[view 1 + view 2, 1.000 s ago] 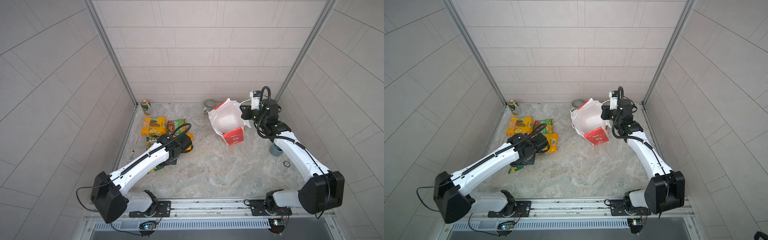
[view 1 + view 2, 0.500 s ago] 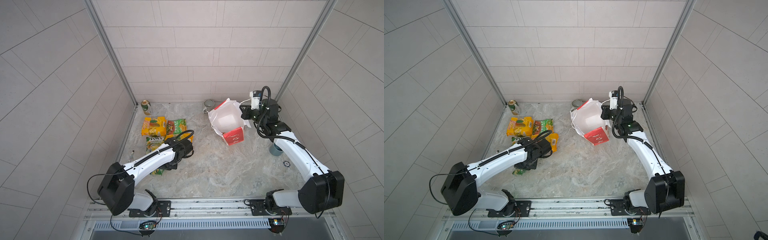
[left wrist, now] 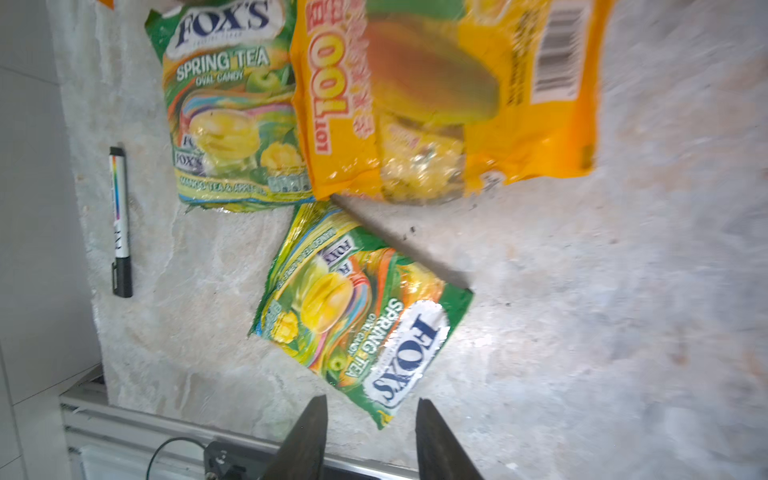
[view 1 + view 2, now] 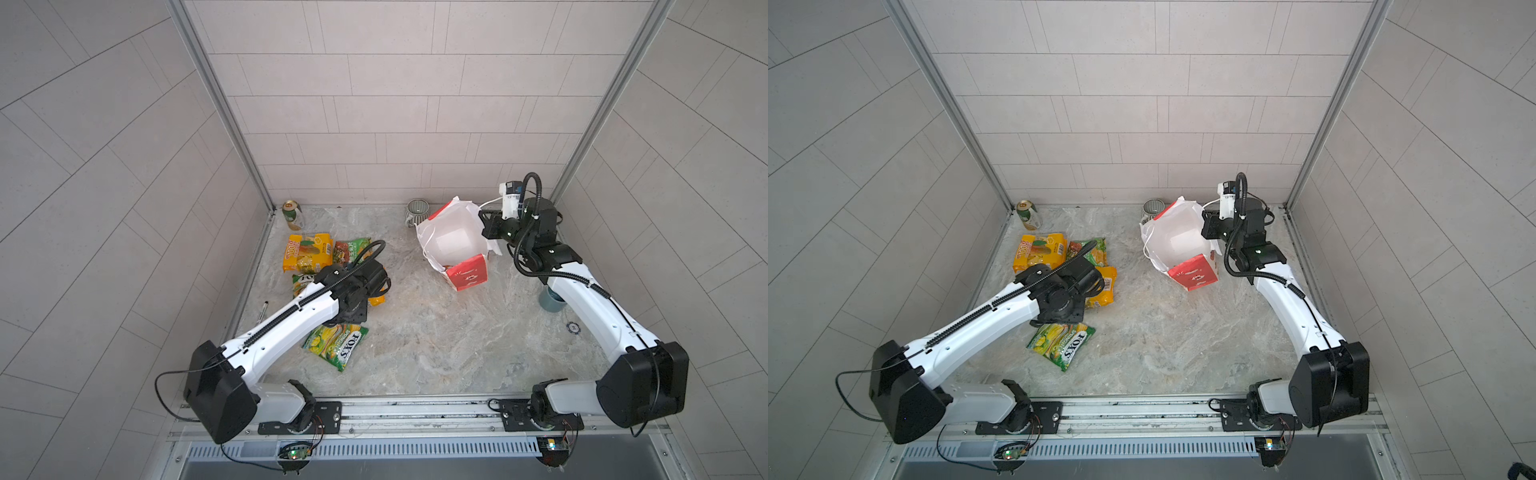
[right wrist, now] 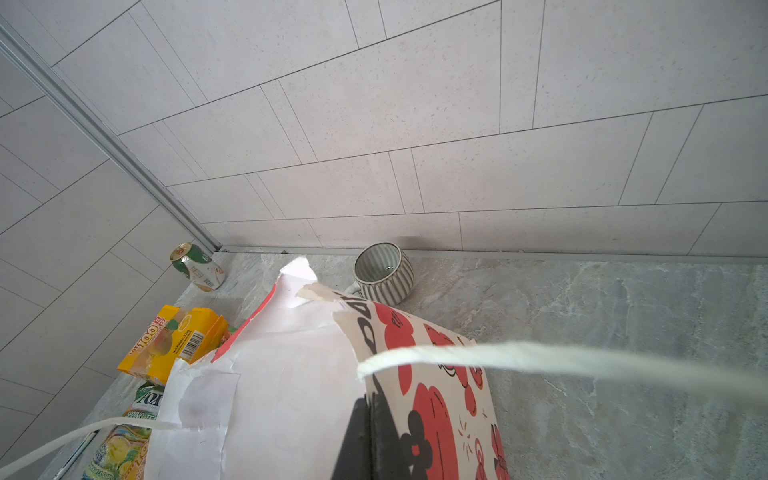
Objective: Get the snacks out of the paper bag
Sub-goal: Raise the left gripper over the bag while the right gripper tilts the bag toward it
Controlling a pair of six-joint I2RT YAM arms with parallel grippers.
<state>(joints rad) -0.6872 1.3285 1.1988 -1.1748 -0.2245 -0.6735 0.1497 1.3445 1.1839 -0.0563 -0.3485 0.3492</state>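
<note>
Hovering empty, left jaws stand apart with the green-yellow FOX'S packet [image 3: 357, 316] flat on the desk [image 3: 582, 332] just ahead; right jaws are clamped on one wall of the paper bag [image 5: 291, 395].

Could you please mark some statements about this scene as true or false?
1. The right pincer is shut on the wall of the white-and-red paper gift bag. True.
2. The left pincer grips the front green-yellow FOX'S plastic packet. False: its jaws stand apart, and the packet lies on the grey marbled tabletop.
3. The ribbed grey mug sits inside the bag. False: it stands outside, behind it.
4. The green-gold drink can stands in the back left corner. True.
</note>
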